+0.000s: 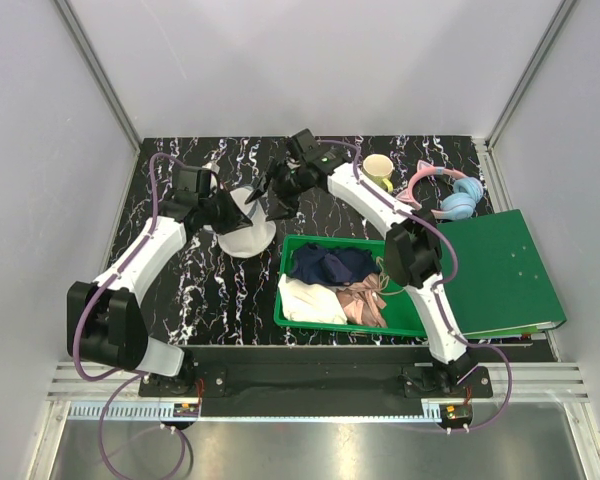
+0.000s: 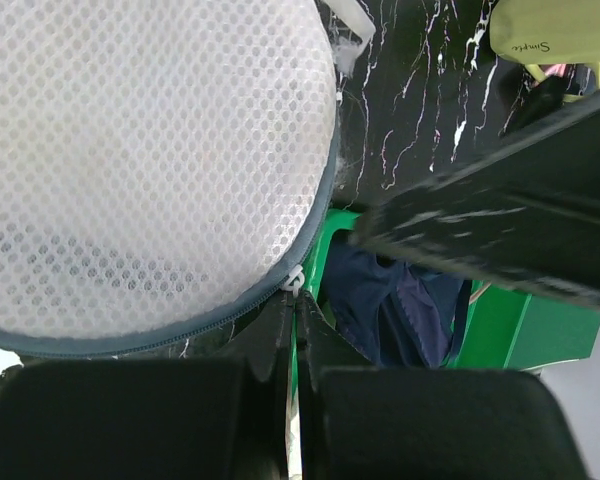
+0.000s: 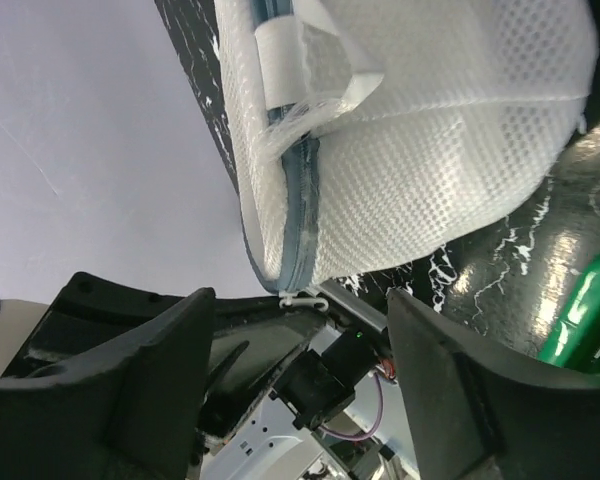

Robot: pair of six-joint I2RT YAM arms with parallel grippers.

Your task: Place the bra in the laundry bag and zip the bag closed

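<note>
Mesh laundry bag [image 1: 248, 228] is clamped at its rim by the left gripper [image 2: 292, 305]; the right gripper [image 3: 295, 312], spread wide, should be centred on the zipper pull [image 3: 306, 297].

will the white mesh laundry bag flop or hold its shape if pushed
Probably light: the laundry bag is thin open mesh. Its dome stands rounded, so it likely holds shape, though mesh should dent. May slide on the glossy table.
</note>
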